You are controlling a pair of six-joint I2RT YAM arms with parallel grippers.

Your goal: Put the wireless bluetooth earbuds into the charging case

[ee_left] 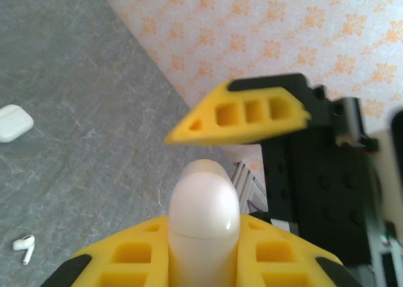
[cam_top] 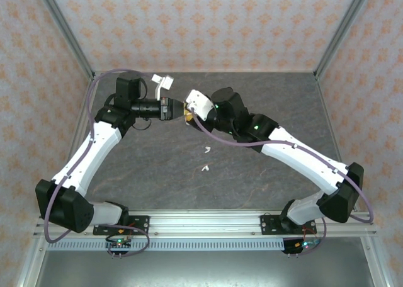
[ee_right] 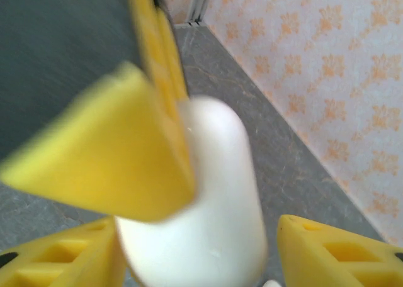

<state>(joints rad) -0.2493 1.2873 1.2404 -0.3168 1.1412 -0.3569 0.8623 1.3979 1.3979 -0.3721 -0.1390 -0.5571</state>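
A white charging case [ee_left: 203, 224], closed, stands upright in my left gripper [ee_left: 204, 240], whose yellow fingers are shut on its sides. My right gripper [ee_right: 195, 227] surrounds the same case [ee_right: 214, 205] from the opposite side; its jaws are open, with a gap showing at the right finger [ee_right: 340, 252]. One right finger [ee_left: 242, 114] hovers above the case in the left wrist view. In the top view both grippers, left [cam_top: 171, 107] and right [cam_top: 189, 113], meet above the table's far middle. Two white earbuds [cam_top: 206, 150] [cam_top: 204, 168] lie on the table in front of them; one earbud [ee_left: 24, 248] appears in the left wrist view.
A second closed white case [ee_left: 12, 122] lies on the grey table [cam_top: 151, 174]. Patterned walls [cam_top: 208, 29] enclose the back and sides, with metal posts at the corners. The arm bases sit on a rail [cam_top: 208, 224] at the near edge.
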